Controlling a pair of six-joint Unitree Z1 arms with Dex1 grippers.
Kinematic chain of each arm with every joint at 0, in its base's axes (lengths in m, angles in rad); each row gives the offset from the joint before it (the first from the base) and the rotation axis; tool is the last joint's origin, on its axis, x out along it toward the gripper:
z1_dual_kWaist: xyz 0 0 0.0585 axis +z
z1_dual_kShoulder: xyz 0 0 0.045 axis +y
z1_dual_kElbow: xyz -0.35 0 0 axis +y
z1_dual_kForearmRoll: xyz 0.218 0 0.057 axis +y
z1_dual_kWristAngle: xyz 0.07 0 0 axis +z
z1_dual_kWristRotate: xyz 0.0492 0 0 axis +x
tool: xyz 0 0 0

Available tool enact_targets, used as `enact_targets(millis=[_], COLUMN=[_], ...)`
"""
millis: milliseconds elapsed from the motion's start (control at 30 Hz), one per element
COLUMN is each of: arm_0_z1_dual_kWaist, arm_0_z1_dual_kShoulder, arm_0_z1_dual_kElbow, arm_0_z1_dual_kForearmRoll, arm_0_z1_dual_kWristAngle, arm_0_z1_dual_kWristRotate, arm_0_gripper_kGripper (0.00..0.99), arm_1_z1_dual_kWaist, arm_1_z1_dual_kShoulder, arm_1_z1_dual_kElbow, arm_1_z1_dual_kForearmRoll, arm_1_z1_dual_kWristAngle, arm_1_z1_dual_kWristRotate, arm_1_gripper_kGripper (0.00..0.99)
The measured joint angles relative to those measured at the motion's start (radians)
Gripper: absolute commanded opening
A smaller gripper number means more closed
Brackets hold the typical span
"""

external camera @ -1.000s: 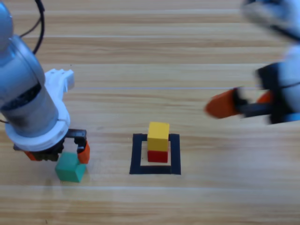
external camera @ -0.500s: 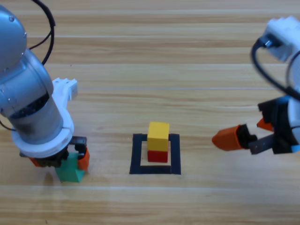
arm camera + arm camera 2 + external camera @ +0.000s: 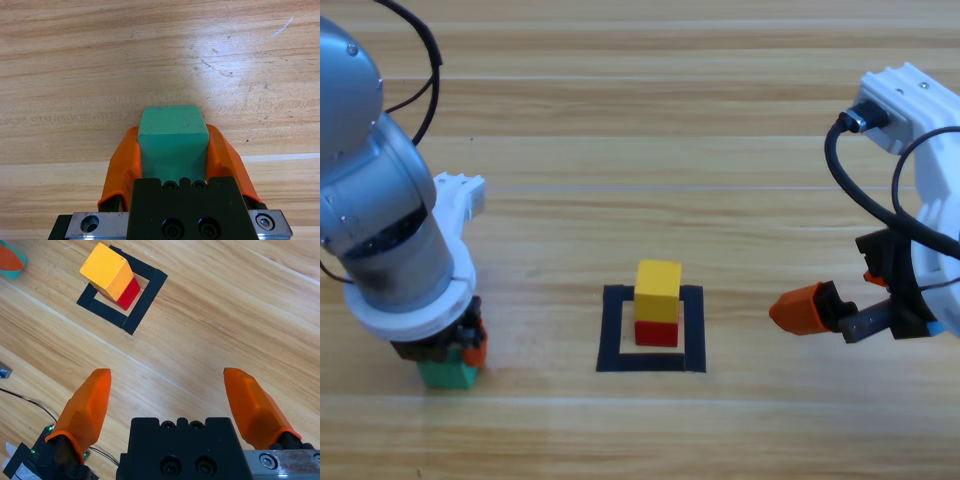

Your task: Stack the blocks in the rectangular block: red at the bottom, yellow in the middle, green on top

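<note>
From above, my left gripper (image 3: 448, 352) is down on the teal-green cube (image 3: 445, 373) at the table's (image 3: 650, 120) left, while the yellow cube (image 3: 658, 290) sits on the red cube (image 3: 657, 333) inside the black tape square (image 3: 610, 330), and my right gripper (image 3: 840, 300) hangs off to the right. My left wrist view shows both orange jaws pinching the teal-green cube (image 3: 172, 135) between them. My right wrist view shows my jaws spread wide over bare wood, well apart from the yellow-on-red stack (image 3: 111, 275).
</note>
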Motion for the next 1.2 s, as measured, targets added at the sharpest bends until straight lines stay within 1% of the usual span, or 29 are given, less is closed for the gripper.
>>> enact_targets(millis=[100, 200, 233, 333, 433, 667, 833, 1200], arm_0_z1_dual_kWaist=[0.000, -0.003, -0.007, -0.032, -0.075, -0.176, -0.233, -0.249], arm_0_z1_dual_kShoulder=[0.000, 0.000, 0.002, 0.030, 0.093, 0.243, 0.278, 0.280], arm_0_z1_dual_kElbow=[-0.063, -0.258, -0.379, -0.626, -0.809, -0.954, -0.988, -1.011], arm_0_z1_dual_kForearmRoll=[0.075, 0.225, 0.307, 0.465, 0.576, 0.658, 0.664, 0.671], arm_0_z1_dual_kWristAngle=[0.012, 0.024, 0.029, 0.034, 0.037, 0.037, 0.037, 0.036], arm_0_z1_dual_kWristRotate=[0.001, 0.001, 0.000, -0.005, -0.033, -0.121, -0.154, -0.166], arm_0_gripper_kGripper=[0.141, 0.118, 0.118, 0.118, 0.118, 0.120, 0.120, 0.120], arm_1_z1_dual_kWaist=[0.000, 0.000, 0.000, 0.000, 0.000, 0.000, 0.000, 0.000], arm_1_z1_dual_kShoulder=[0.000, 0.000, 0.000, 0.000, 0.000, 0.000, 0.000, 0.000], arm_1_z1_dual_kElbow=[0.000, 0.000, 0.000, 0.002, 0.003, 0.003, 0.003, 0.003], arm_1_z1_dual_kForearmRoll=[0.000, 0.000, 0.000, -0.001, -0.002, -0.003, -0.003, -0.003], arm_1_z1_dual_kWristAngle=[0.000, -0.003, -0.003, -0.003, -0.003, -0.003, -0.003, -0.003], arm_1_z1_dual_kWristRotate=[-0.003, -0.003, -0.003, -0.003, -0.005, -0.005, -0.005, -0.005], arm_1_gripper_kGripper=[0.990, 0.990, 0.990, 0.990, 0.990, 0.990, 0.990, 0.990])
